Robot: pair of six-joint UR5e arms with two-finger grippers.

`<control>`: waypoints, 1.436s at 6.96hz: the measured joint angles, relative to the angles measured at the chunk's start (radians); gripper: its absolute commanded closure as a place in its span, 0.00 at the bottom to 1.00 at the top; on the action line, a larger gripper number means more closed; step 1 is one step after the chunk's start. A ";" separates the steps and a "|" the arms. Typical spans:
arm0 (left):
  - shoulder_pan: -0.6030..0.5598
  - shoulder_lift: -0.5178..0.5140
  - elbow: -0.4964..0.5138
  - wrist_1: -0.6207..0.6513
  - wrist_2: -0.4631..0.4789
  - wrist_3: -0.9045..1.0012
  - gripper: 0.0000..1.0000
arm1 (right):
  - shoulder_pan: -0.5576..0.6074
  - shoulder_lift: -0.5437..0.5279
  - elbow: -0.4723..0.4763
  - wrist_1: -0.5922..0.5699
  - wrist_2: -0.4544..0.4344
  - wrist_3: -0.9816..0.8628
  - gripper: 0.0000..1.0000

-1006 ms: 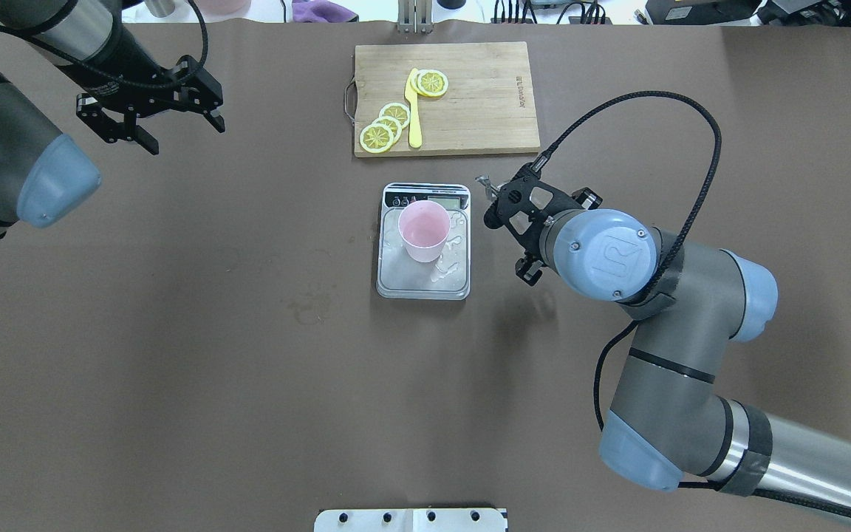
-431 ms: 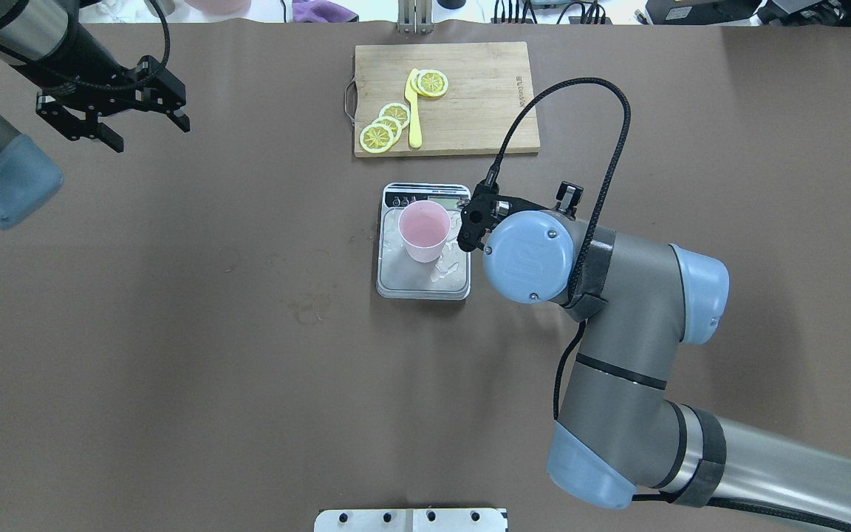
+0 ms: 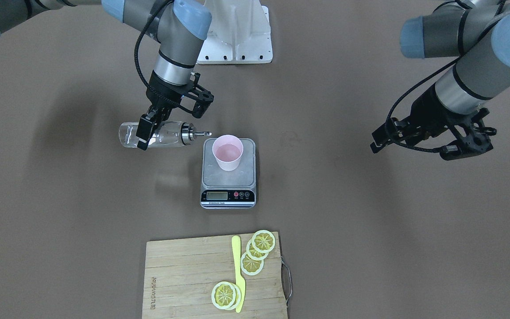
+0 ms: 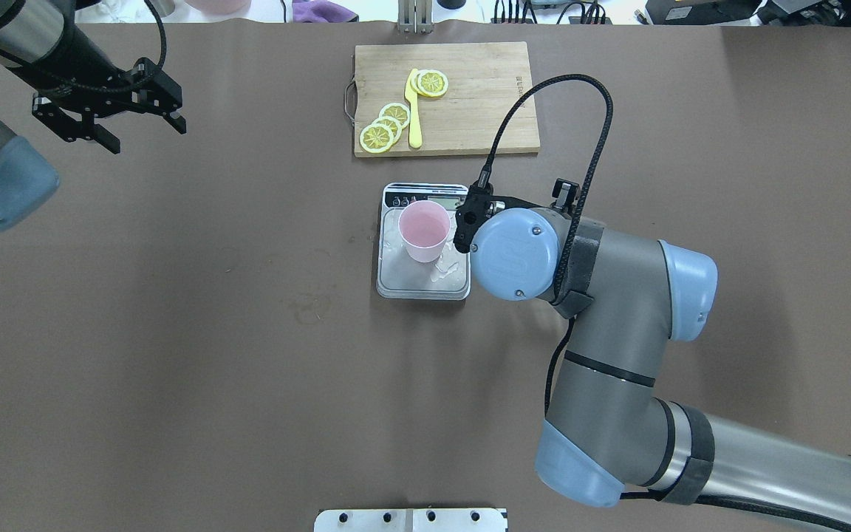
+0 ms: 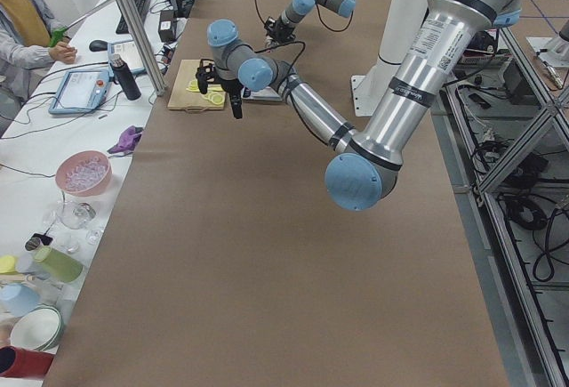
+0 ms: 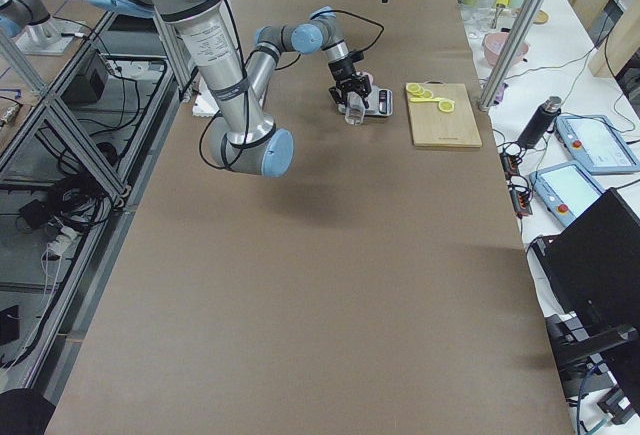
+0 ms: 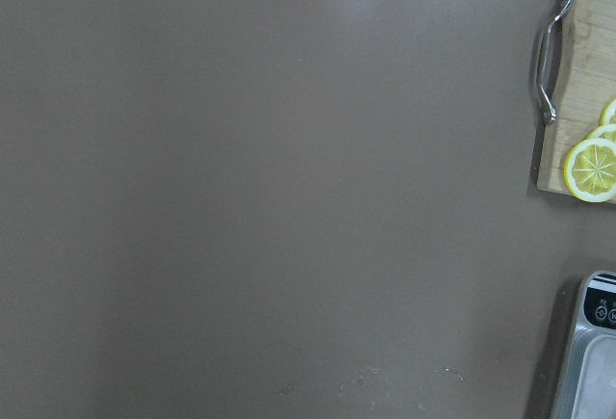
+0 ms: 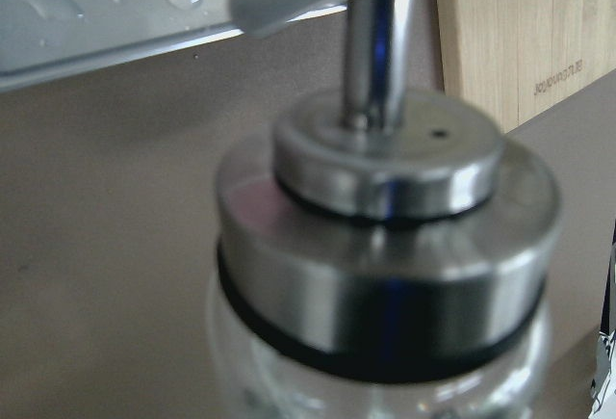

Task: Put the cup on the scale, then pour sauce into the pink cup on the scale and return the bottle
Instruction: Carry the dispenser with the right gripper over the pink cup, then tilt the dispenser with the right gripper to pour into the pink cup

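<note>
The pink cup [image 3: 227, 153] stands upright on the scale [image 3: 228, 179], also in the overhead view [image 4: 424, 229]. My right gripper [image 3: 148, 133] is shut on the clear glass bottle [image 3: 168, 134] and holds it level above the table beside the scale. The bottle's silver spout [image 3: 202, 133] points at the cup and ends just short of its rim. In the right wrist view the silver cap [image 8: 385, 236] fills the frame. In the overhead view the right wrist hides the bottle. My left gripper [image 4: 147, 138] is open and empty far to the left.
A wooden cutting board [image 4: 484, 96] with lemon slices [image 4: 385, 125] and a yellow knife [image 4: 414, 111] lies beyond the scale. Droplets [image 4: 444, 273] lie on the scale's platform [image 4: 414, 277]. The left wrist view shows bare brown table [image 7: 269, 188] and the board's handle [image 7: 549, 58].
My right arm has turned with the bottle, keeping it beside the cup. My left arm has drawn back to the left and away from the scale.
</note>
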 measured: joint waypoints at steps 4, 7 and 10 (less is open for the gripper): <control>0.000 0.005 0.000 0.000 0.000 0.000 0.02 | 0.000 0.130 -0.135 -0.137 -0.059 -0.091 1.00; 0.001 0.011 -0.001 0.000 0.000 0.000 0.02 | -0.001 0.171 -0.162 -0.243 -0.117 -0.194 1.00; 0.001 0.014 -0.004 0.000 0.001 0.000 0.02 | -0.001 0.240 -0.255 -0.278 -0.163 -0.256 1.00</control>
